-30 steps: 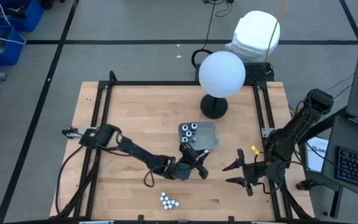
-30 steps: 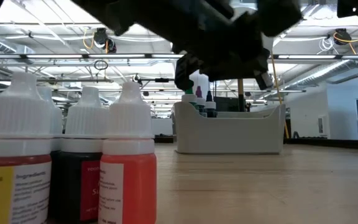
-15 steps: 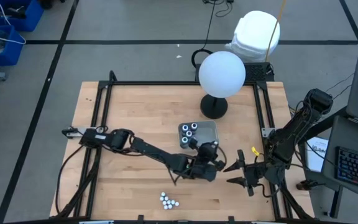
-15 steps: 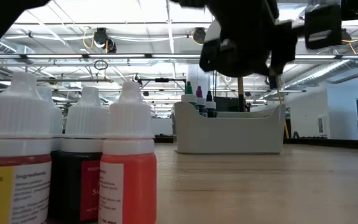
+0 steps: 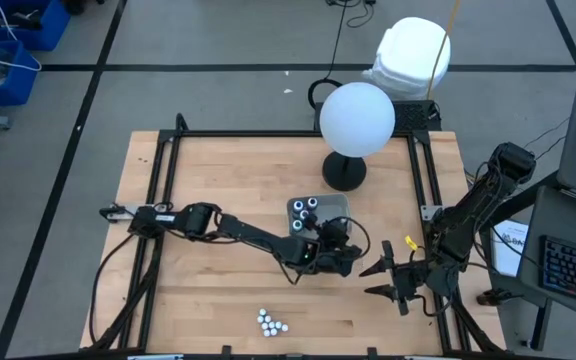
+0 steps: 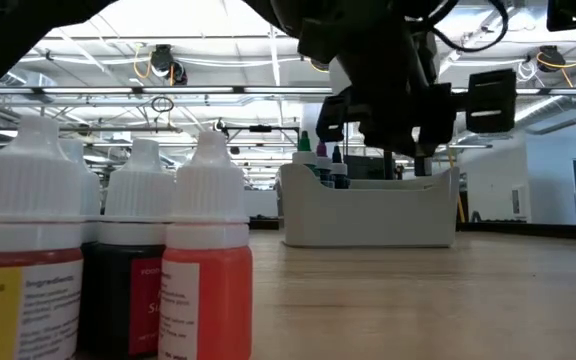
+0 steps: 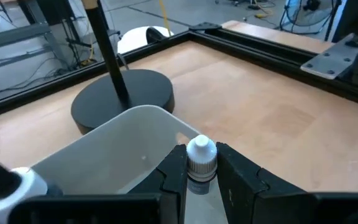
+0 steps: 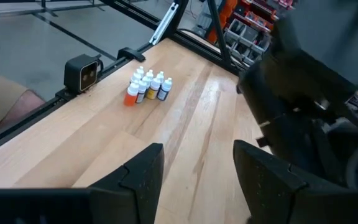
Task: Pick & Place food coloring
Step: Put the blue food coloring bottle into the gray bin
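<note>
The left gripper (image 7: 201, 180) pinches a white-capped food coloring bottle (image 7: 201, 158) between its two dark fingers (image 7: 174, 174), holding it upright. In the left wrist view the bottle hangs just above the right side of the grey tray (image 7: 129, 140). From above, the left arm reaches across the wooden table (image 5: 218, 180) from its left side, and its gripper (image 5: 334, 250) sits at the tray's (image 5: 333, 205) near right corner.

The tray holds a small cluster of bottles (image 5: 304, 212) with dark shoulders and pale caps, packed into its left part; the rest of its floor shows bare in the left wrist view. In the low view the tray (image 6: 368, 212) stands as a pale walled box with a few bottle tips (image 6: 320, 158), one green and one purple, rising above its left wall.

A second group of bottles (image 5: 272, 321) stands well apart from the tray, near the table's front edge. Close to the low camera they show white caps, with an orange-red bottle (image 6: 205, 270) in front and a yellow-labelled one (image 6: 18, 270) beside it. The right wrist view sees this same huddle (image 8: 146, 86) upright on the wood.

The right gripper (image 5: 380, 278) waits over the table's right edge with its jaws spread, nothing between them.

A black-based lamp with a white globe (image 5: 357, 118) stands behind the tray.
</note>
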Robot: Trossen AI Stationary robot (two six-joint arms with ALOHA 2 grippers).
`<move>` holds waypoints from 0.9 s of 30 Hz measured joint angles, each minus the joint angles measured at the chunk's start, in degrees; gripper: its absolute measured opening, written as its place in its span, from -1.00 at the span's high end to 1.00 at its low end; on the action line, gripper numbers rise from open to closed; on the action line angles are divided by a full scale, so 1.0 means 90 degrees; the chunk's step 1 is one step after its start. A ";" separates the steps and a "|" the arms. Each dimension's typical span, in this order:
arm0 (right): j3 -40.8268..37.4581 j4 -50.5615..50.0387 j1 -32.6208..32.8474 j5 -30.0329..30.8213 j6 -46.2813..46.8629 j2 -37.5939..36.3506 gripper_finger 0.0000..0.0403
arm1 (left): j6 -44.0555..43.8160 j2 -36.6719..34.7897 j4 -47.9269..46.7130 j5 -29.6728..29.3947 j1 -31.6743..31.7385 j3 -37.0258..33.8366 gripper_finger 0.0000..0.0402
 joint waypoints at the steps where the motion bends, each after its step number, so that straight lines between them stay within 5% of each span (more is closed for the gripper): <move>1: 0.0000 -0.0001 0.0000 0.0002 0.0027 0.0000 0.09 | 0.0002 0.0000 -0.0004 0.0076 0.0045 0.0000 0.64; 27: 0.0000 -0.0008 0.0000 -0.0005 0.0168 0.0000 0.09 | 0.0331 -0.0005 -0.0409 0.0778 0.0262 -0.0002 0.64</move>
